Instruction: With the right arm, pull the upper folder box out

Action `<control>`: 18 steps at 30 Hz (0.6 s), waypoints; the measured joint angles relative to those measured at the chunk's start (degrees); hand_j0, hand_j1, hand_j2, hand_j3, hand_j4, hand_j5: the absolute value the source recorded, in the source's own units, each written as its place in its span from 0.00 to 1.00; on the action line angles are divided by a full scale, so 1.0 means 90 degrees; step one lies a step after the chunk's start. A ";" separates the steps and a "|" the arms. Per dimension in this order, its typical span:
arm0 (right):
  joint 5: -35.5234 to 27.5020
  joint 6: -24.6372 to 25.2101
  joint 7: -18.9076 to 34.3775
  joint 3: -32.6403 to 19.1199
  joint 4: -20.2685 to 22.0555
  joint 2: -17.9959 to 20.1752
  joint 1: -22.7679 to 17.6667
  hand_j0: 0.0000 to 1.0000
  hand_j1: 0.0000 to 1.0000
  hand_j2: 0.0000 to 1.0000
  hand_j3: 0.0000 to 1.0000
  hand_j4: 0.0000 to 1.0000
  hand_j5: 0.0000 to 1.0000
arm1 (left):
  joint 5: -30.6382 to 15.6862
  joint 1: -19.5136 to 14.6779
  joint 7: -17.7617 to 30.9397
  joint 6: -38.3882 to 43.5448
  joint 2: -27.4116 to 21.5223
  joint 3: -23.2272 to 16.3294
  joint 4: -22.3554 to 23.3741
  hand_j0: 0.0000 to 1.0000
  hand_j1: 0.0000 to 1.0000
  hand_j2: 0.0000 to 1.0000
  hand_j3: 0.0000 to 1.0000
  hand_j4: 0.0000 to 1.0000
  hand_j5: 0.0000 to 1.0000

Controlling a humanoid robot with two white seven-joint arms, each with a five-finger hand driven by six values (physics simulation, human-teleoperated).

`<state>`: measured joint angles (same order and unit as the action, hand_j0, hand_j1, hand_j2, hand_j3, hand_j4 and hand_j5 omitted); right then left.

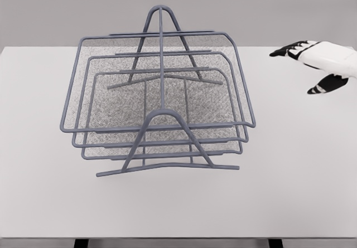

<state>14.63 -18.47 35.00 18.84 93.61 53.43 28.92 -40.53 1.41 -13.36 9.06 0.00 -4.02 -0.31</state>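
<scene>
A grey wire-mesh letter rack [159, 147] with three stacked trays stands in the middle of the white table. The upper tray [243, 92] is the widest; its rim runs around the top of the stack and it sits pushed in, level with the two below. My right hand [304, 67] hovers at the right edge of the view, well to the right of the rack and apart from it. Its black-tipped fingers [284, 51] are spread and hold nothing. The left arm does not show.
The white table [290, 175] reaches to the front edge near the bottom of the view. Arched wire frames [162, 14] rise at the front and back of the rack.
</scene>
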 measured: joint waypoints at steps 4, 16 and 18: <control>0.0027 -0.0392 0.0002 -0.0032 0.0045 -0.0489 0.0283 1.00 1.00 1.00 1.00 1.00 1.00 | 0.0000 0.0000 0.0000 0.0000 0.0000 0.0000 0.0000 1.00 1.00 1.00 1.00 1.00 1.00; 0.0764 -0.1806 0.0002 -0.0868 0.0159 -0.1437 0.0098 1.00 1.00 1.00 1.00 1.00 1.00 | 0.0000 0.0000 0.0000 0.0000 0.0000 -0.0001 0.0001 1.00 1.00 1.00 1.00 1.00 1.00; 0.0779 -0.1831 0.0003 -0.0620 0.0159 -0.1537 0.0078 1.00 1.00 1.00 1.00 1.00 1.00 | 0.0000 0.0000 0.0000 0.0000 0.0000 0.0000 0.0001 1.00 1.00 1.00 1.00 1.00 1.00</control>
<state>21.64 -34.95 35.03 13.26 95.04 39.60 29.62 -40.53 1.41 -13.36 9.06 0.00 -4.02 -0.30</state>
